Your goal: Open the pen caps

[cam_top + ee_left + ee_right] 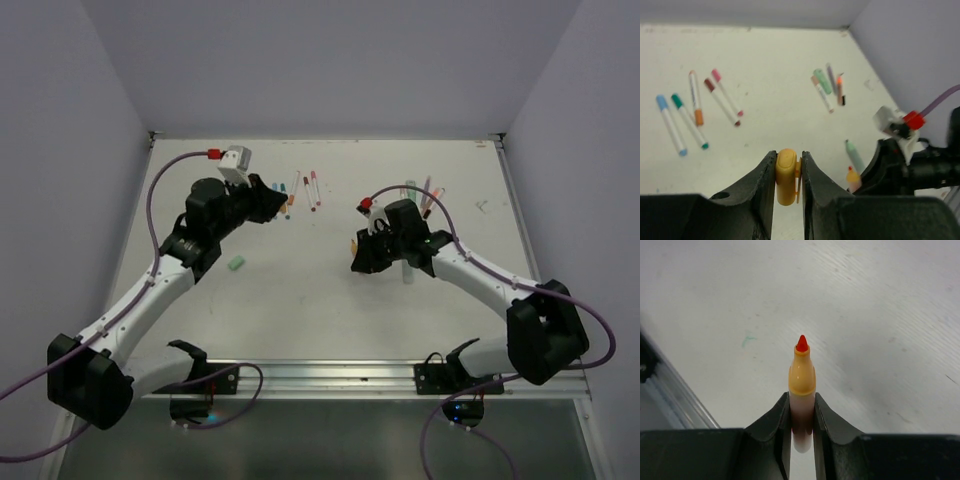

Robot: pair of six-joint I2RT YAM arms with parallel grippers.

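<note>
While the top view showed other pens [305, 188] lying on the table [300, 300] beyond both arms, the left wrist view had the left claw [788, 167] clenched on a yellow cap [785, 176]. In the right wrist view the right claw [802, 412] gripped the uncapped pen [802, 377]; both were best laid flat before letting go.

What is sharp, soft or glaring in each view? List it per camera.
Top external: even diffuse light, faint shadows, the pens small but distinguishable. Left wrist: the yellow cap in the left end effector slightly soft, its fingers dark. Right wrist: the uncapped pen in the right end effector sharp, a mild sheen on its collar.
</note>
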